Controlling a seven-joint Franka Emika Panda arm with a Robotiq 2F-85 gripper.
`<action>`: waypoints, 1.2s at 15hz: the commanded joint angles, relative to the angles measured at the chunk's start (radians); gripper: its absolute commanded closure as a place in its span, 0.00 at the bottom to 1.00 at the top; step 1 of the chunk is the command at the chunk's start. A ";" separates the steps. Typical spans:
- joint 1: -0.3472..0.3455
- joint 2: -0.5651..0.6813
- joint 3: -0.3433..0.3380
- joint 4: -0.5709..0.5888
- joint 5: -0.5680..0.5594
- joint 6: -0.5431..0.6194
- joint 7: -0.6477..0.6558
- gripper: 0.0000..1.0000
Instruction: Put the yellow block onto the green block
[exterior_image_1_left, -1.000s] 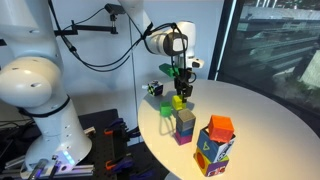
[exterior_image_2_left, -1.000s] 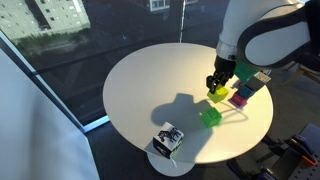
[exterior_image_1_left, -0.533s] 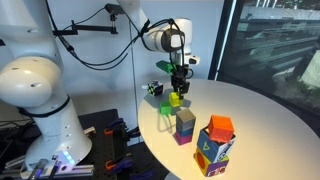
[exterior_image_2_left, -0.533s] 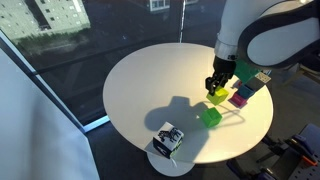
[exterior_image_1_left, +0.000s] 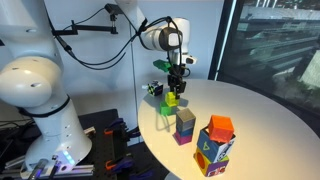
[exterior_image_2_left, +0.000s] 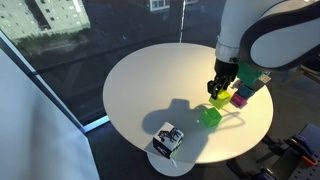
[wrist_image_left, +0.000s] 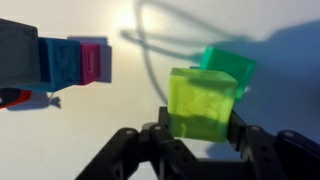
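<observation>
My gripper (exterior_image_1_left: 175, 92) is shut on the yellow block (exterior_image_1_left: 172, 100) and holds it above the round white table (exterior_image_1_left: 250, 120). In an exterior view the gripper (exterior_image_2_left: 219, 90) and yellow block (exterior_image_2_left: 217, 98) hang just above and beyond the green block (exterior_image_2_left: 211, 117), which lies on the table. In the wrist view the yellow block (wrist_image_left: 203, 103) sits between my fingers (wrist_image_left: 200, 142), looking lime-tinted. The green block (wrist_image_left: 230, 66) lies just beyond it, partly covered by it.
A grey cube on a blue cube on a magenta cube (exterior_image_1_left: 185, 125) stands close by and also shows in an exterior view (exterior_image_2_left: 243, 93) and the wrist view (wrist_image_left: 60, 60). A multicoloured stack (exterior_image_1_left: 215, 145) stands at the front. A black and white marked cube (exterior_image_2_left: 168, 138) sits near the table edge.
My gripper has shifted a little sideways with the yellow block, away from the grey, blue and magenta stack and closer over the green block. Nothing else has moved.
</observation>
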 joint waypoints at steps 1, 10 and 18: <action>0.006 -0.023 0.011 -0.011 -0.012 -0.025 0.004 0.69; 0.028 -0.024 0.025 -0.032 -0.053 -0.024 0.054 0.69; 0.047 -0.015 0.033 -0.045 -0.088 -0.017 0.142 0.69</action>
